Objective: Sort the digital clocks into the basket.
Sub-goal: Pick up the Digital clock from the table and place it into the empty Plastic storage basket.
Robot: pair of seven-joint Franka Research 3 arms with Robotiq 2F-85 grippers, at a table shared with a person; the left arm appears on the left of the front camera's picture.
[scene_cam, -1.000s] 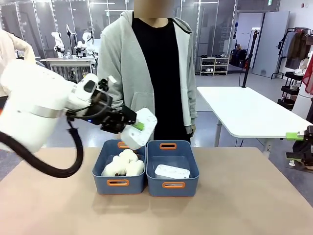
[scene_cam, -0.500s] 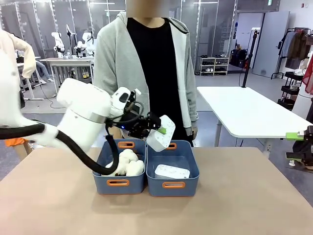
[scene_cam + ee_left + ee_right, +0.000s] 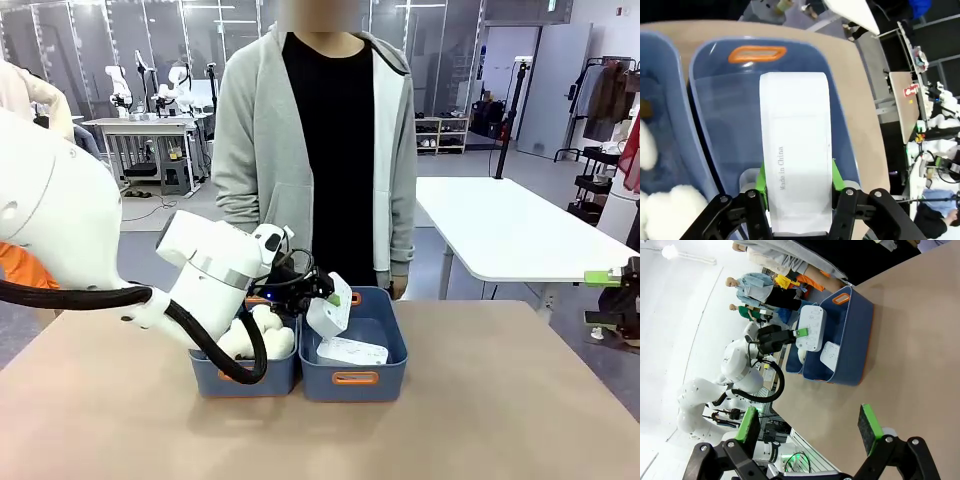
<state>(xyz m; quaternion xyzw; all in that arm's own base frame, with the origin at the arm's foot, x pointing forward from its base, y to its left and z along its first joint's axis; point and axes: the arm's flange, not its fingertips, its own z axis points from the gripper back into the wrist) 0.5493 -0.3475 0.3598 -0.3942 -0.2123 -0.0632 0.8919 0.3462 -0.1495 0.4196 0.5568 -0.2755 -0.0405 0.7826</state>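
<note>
1. White hard-plastic clock [image 3: 796, 150], stiff, probably light and slick; left gripper [image 3: 797, 187] clamps its narrow sides with green pads [image 3: 760, 182], a sound place to hold.
2. Held clock hangs tilted over the right-hand blue basket [image 3: 385, 362]; second clock [image 3: 351, 351] lies inside.
3. Plush toys [image 3: 262, 335] fill the neighbouring bin [image 3: 212, 374].
4. Right gripper [image 3: 810, 427] spread wide, empty, well apart.
5. Clock faces unreadable; gap between the two clocks can't be judged.

A robotics lab: more white robot arms [image 3: 175, 85] on a bench [image 3: 140, 125] behind glass partitions [image 3: 100, 40], a long white table [image 3: 510, 230], shelving [image 3: 438, 133], a coat rack [image 3: 605, 100] at the right.
</note>
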